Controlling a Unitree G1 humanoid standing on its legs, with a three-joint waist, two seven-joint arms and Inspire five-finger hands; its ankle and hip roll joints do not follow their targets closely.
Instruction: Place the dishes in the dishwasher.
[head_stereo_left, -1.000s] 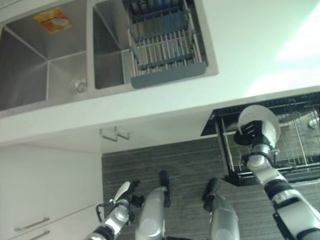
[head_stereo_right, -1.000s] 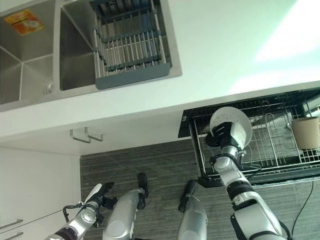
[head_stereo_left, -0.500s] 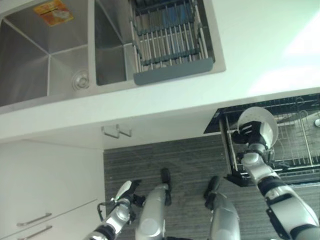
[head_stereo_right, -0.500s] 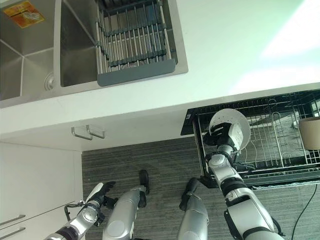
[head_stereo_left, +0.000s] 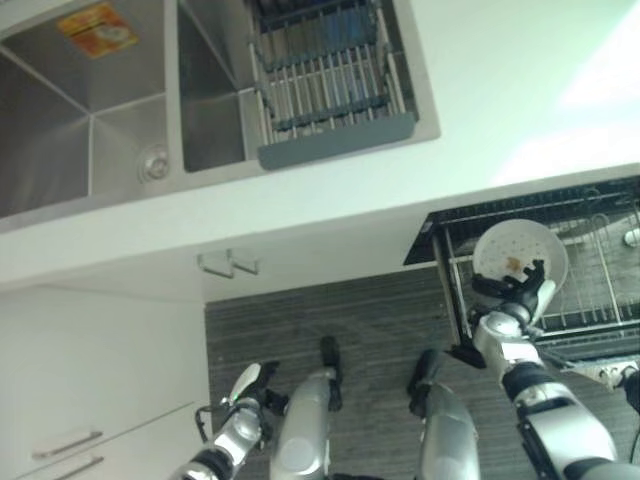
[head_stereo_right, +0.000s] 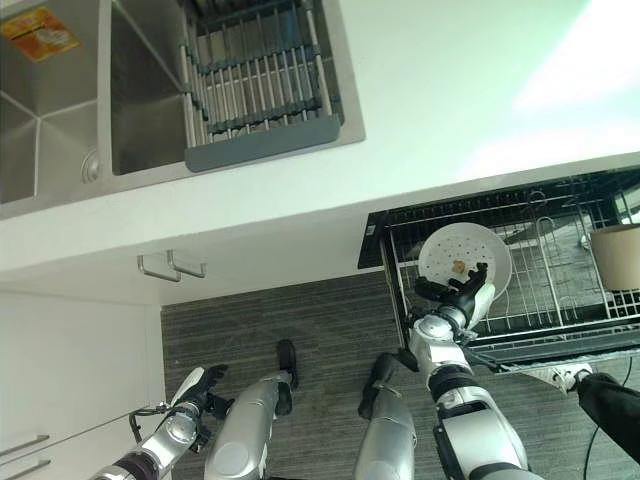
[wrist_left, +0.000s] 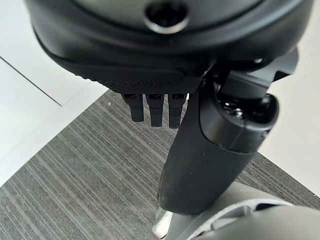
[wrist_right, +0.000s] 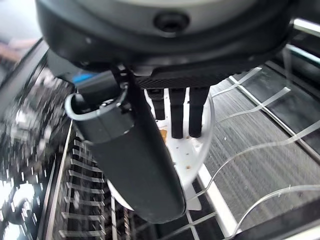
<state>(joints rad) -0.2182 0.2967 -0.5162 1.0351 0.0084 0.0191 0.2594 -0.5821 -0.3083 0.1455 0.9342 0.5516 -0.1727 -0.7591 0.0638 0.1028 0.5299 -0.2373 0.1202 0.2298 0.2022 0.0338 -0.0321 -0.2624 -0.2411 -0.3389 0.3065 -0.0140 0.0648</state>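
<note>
A glossy white counter overhangs the pulled-out wire dishwasher rack at 3 o'clock, where the right hand has let go of a round speckled white plate; left hand hangs relaxed.

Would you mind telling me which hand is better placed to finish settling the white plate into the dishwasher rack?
The right hand: it is at the white plate over the dishwasher rack, while the left hand hangs near the floor.
</note>
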